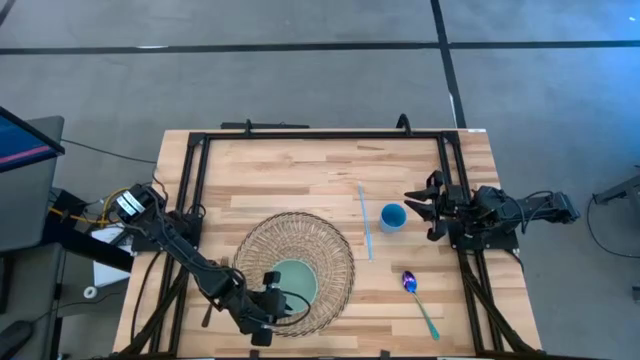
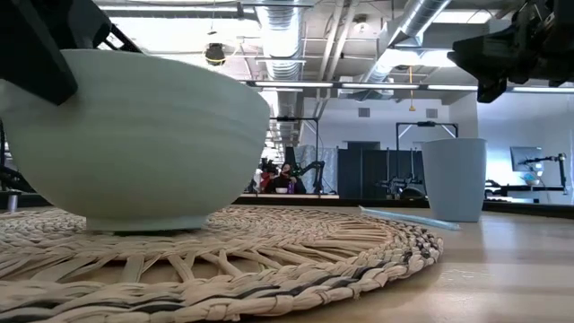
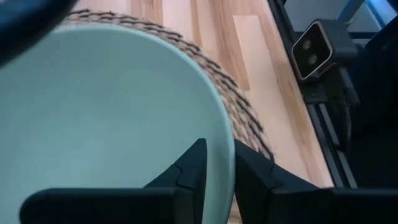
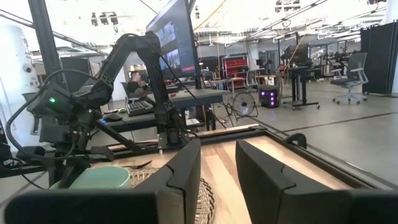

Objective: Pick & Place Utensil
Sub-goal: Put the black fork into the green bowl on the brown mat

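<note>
A pale green bowl (image 1: 297, 280) stands by its foot (image 2: 143, 224) on a round woven placemat (image 1: 300, 240) at the table's near left. My left gripper (image 3: 219, 168) is at the bowl's near rim, one finger inside and one outside, the jaws slightly apart. A spoon (image 1: 418, 295) with a purple bowl and teal handle lies flat on the wood at the near right. My right gripper (image 4: 217, 168) hangs open above the table's right edge, beside a blue cup (image 1: 393, 216). My left gripper straddles the bowl's rim (image 3: 219, 134) on its near side, slanting down from the table's near left. One finger (image 3: 193, 168) is inside the bowl and one (image 3: 252, 174) outside. I cannot tell whether either finger touches the rim. The bowl stands upright on the placemat.
A pale blue straw (image 1: 365, 222) lies between the placemat and the cup. Black frame rails (image 1: 190, 200) run along the table's sides, and a small camera block (image 3: 314, 50) sits at the near edge. Bare wood (image 1: 300, 165) shows across the far half.
</note>
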`<action>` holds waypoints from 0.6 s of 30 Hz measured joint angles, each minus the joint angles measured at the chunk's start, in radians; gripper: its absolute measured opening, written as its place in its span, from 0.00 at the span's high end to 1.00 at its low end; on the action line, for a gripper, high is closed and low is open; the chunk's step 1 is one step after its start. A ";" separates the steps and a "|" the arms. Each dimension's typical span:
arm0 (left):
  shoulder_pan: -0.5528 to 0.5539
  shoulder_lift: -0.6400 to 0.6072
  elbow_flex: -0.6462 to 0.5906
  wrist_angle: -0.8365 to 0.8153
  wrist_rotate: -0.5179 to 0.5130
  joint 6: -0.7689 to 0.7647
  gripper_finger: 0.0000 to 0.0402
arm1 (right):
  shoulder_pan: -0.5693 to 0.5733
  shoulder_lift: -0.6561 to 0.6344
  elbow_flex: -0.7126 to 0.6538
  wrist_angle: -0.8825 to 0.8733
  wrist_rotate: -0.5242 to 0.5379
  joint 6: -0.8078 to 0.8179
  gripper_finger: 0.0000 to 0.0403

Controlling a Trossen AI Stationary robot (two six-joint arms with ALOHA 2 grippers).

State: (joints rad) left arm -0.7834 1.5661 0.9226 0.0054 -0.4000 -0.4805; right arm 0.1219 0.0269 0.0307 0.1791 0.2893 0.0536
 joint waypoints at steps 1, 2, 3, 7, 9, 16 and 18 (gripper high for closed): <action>0.000 0.000 0.000 0.008 0.000 0.000 0.82 | 0.000 0.000 0.000 0.000 0.000 0.000 0.76; 0.000 0.000 0.000 0.017 0.000 -0.001 0.81 | 0.000 0.000 0.000 0.000 0.000 0.000 0.76; 0.000 0.000 0.000 0.025 0.000 -0.001 0.81 | 0.000 0.000 0.000 0.000 0.000 0.000 0.76; 0.001 -0.013 0.000 0.038 -0.002 0.000 0.78 | 0.000 0.000 0.000 0.000 0.000 0.000 0.76; 0.001 -0.028 0.000 0.046 -0.003 0.000 0.76 | 0.000 0.000 0.000 0.000 0.000 0.000 0.76; 0.021 -0.110 0.000 0.050 -0.008 0.000 0.73 | 0.000 0.000 0.000 -0.023 0.000 0.000 0.76; 0.028 -0.138 0.000 0.049 -0.008 0.000 0.73 | 0.000 0.000 0.000 -0.026 0.000 0.000 0.76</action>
State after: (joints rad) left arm -0.7558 1.4284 0.9226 0.0547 -0.4080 -0.4805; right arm 0.1218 0.0273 0.0307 0.1532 0.2893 0.0536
